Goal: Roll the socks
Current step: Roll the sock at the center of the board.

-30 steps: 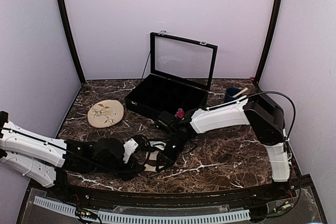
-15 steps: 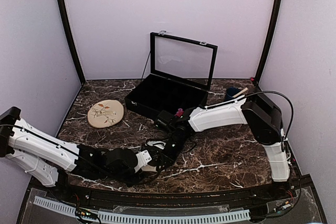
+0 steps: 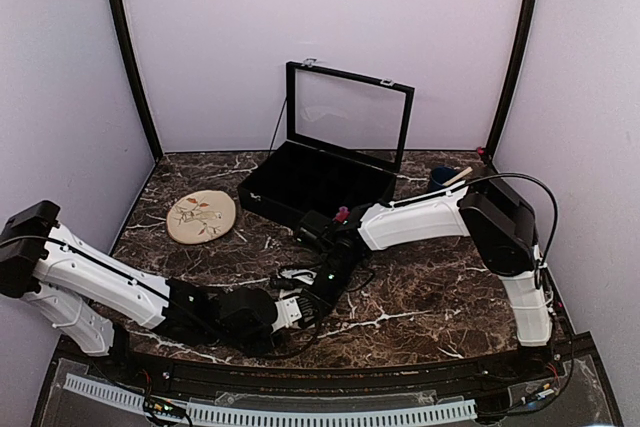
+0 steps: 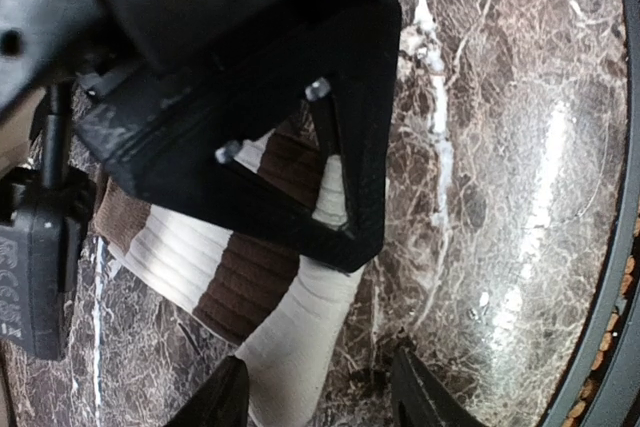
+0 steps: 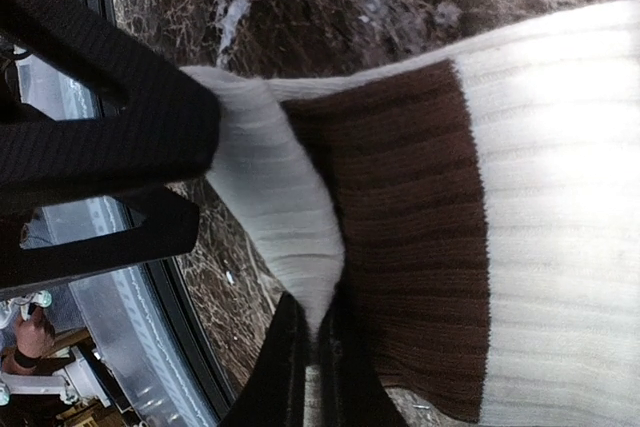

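The right gripper (image 5: 315,362) is pinched tight on a fold of the cream sock (image 5: 540,197). The white cloth goes in between its two black fingers. Right next to the fold is a wide brown band, and then more white.

The left gripper (image 4: 318,399) is just beside it. Its two fingers stand apart, about half wide. They hold nothing. The loose white end of the sock lies between them, close to one finger. In the left wrist view the right gripper sits on top of the sock and hides the middle of it. Brown and white bands show on both sides.

The sock lies flat on the dark marble table (image 4: 500,147), near the front edge, in the middle. Both arms reach low and meet over it.

Farther back on the left is a round tan plate (image 3: 220,209) with leaves on it. It is well apart from the sock. Behind the right arm is a black box (image 3: 270,202) with its glass lid (image 3: 350,112) standing up. A small pink thing (image 3: 342,214) shows by the front of the box, too small to tell what it is. A blue cup (image 3: 438,182) stands at the back right.
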Robot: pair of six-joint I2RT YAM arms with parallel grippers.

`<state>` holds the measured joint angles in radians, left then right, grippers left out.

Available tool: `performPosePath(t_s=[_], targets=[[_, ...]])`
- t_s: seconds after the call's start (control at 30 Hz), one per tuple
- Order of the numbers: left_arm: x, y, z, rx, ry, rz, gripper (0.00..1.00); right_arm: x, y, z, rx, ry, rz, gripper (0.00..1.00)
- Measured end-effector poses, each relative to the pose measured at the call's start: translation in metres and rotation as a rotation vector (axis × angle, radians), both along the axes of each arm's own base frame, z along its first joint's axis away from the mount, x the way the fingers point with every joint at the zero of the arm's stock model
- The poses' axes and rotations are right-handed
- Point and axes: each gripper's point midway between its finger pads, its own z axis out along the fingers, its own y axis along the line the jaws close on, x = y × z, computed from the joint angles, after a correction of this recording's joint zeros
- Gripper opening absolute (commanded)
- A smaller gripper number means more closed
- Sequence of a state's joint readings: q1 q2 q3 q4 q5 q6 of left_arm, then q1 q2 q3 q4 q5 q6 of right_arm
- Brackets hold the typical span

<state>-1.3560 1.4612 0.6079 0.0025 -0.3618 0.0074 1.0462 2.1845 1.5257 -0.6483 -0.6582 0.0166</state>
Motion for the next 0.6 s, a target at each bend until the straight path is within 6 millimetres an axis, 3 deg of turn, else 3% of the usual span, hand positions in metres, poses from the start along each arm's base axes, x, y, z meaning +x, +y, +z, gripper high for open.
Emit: performPosePath(t_s=[0.2, 0.6], targets=[[0.002, 0.0, -0.011, 0.048, -0.009, -0.008, 0.51, -0.001, -0.001, 0.0, -0.003, 0.006, 0.001, 0.0], [0.012, -0.003, -0.014, 0.078, -0.04, 0.013, 0.47, -0.002, -0.001, 0.0, -0.007, 0.036, 0.004, 0.0]])
